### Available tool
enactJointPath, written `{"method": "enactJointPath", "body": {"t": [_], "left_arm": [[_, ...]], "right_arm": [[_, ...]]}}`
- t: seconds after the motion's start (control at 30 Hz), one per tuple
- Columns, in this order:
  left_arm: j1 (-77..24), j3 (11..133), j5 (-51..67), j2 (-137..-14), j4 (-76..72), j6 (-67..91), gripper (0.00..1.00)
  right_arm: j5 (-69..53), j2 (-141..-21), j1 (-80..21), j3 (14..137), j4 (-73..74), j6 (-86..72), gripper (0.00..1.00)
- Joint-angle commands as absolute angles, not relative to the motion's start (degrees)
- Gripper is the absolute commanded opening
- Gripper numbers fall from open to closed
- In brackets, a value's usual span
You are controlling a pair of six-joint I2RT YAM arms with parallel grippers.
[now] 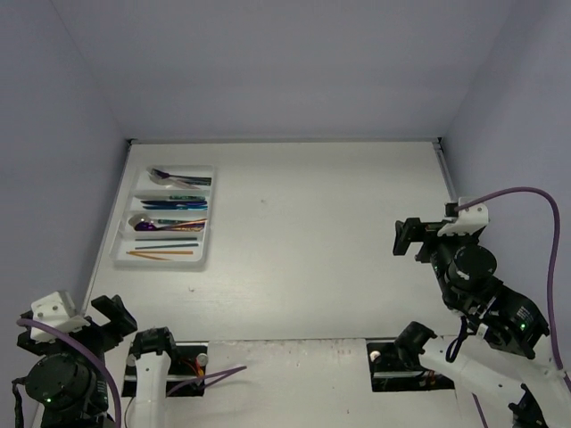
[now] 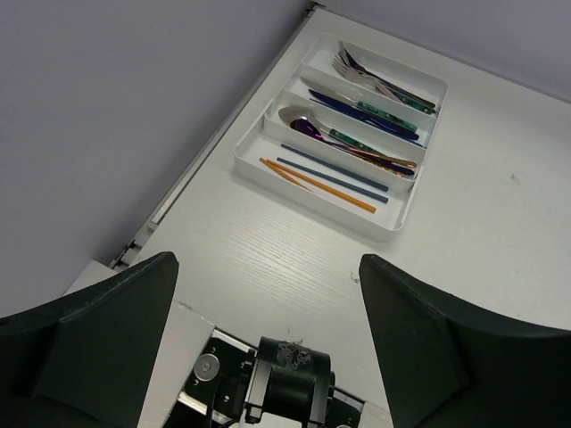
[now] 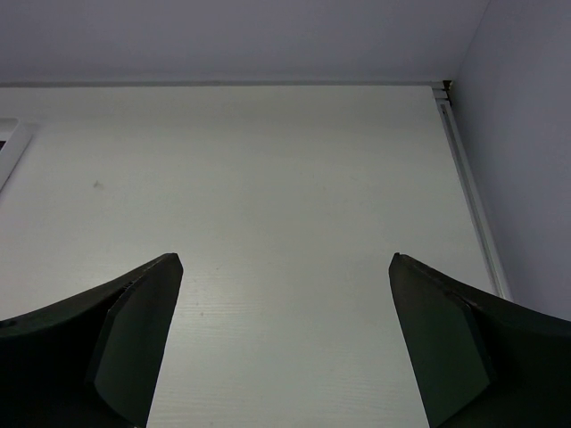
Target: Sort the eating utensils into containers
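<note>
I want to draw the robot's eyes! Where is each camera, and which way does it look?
Top: above and behind the arms, looking down on the table; shows both arms, the left gripper, the right gripper and the tray.
Left wrist: on the left arm, looking forward at the tray; its open fingers fill the bottom corners.
Right wrist: on the right arm, looking across the table to the far wall; its open fingers show.
Shared: top and left wrist both see the tray of utensils.
</note>
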State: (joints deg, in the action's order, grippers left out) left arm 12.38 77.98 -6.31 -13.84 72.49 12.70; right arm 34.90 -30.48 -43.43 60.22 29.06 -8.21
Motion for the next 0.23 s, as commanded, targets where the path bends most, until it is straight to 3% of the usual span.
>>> {"method": "enactJointPath", "body": {"t": [0.0, 0.2], "left_arm": [[12.54, 80.04, -7.58, -16.4, 73.07, 11.89, 0.82], [12.48, 80.97, -8.13, -15.71, 74.36, 12.51, 0.82]], "right_arm": [[37.7, -30.21, -44.66, 59.97, 26.72, -8.05, 1.0], [38.1, -29.66, -45.6, 59.85, 26.72, -8.26, 1.0]]}}
